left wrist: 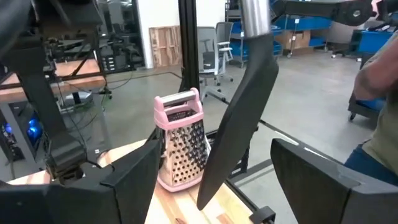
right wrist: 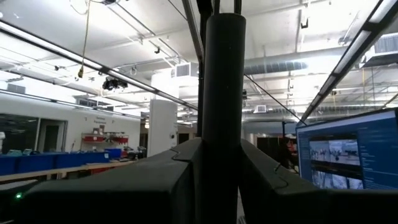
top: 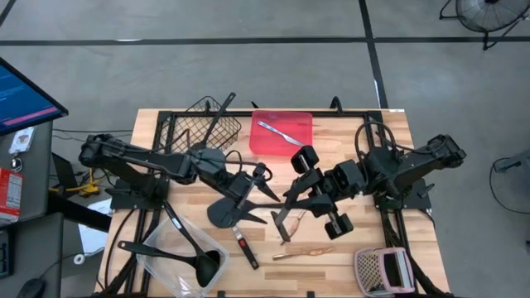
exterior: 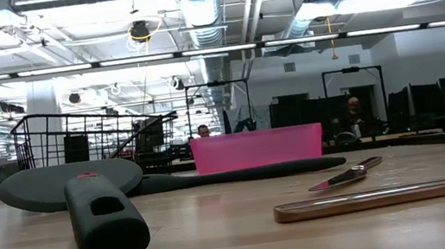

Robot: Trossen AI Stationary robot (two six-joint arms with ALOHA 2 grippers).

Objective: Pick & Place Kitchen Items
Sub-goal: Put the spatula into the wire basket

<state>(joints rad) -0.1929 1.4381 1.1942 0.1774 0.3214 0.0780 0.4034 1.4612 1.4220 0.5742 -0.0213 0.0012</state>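
Writing unreadable; right claw (top: 291, 195) clamps black utensil (left wrist: 239, 118).

A light wooden table (top: 348, 248) carried a black wire basket (top: 203, 126) and red tray (top: 281, 132) beyond the grippers, a black turner (top: 228, 213), a black-handled tool (top: 247, 248) and a copper stick (top: 302, 252) just below them, a clear tub (top: 178, 265), and a pink grater (top: 381, 269) near the right arm.
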